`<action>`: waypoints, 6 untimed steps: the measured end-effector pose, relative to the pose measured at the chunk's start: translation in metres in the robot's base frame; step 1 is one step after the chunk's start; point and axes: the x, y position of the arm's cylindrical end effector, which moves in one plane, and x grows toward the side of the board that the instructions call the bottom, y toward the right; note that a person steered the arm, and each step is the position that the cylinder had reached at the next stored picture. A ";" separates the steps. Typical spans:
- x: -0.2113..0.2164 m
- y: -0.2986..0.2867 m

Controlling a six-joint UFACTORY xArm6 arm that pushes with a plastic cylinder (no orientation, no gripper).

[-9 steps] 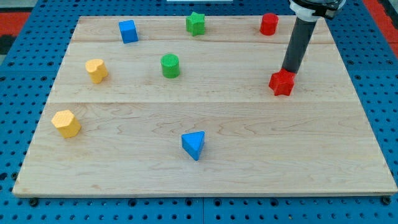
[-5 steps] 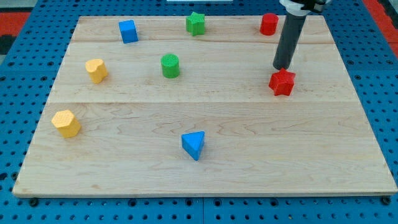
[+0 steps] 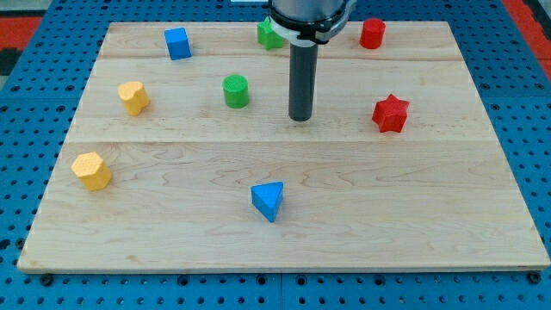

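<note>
Camera view shows my tip [image 3: 300,118] on bare wood, touching nothing; green cylinder [image 3: 235,90] lies near on the view's left, red star [image 3: 390,113] farther on the right.

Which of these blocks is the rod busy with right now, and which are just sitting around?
Near my tip, touching none:
green cylinder
red star

Farther off:
green star, partly hidden
red cylinder
blue cube
blue triangle
two yellow blocks
</note>
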 end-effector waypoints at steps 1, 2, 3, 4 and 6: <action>0.000 0.000; 0.000 0.007; 0.000 0.008; 0.010 0.011; 0.095 0.076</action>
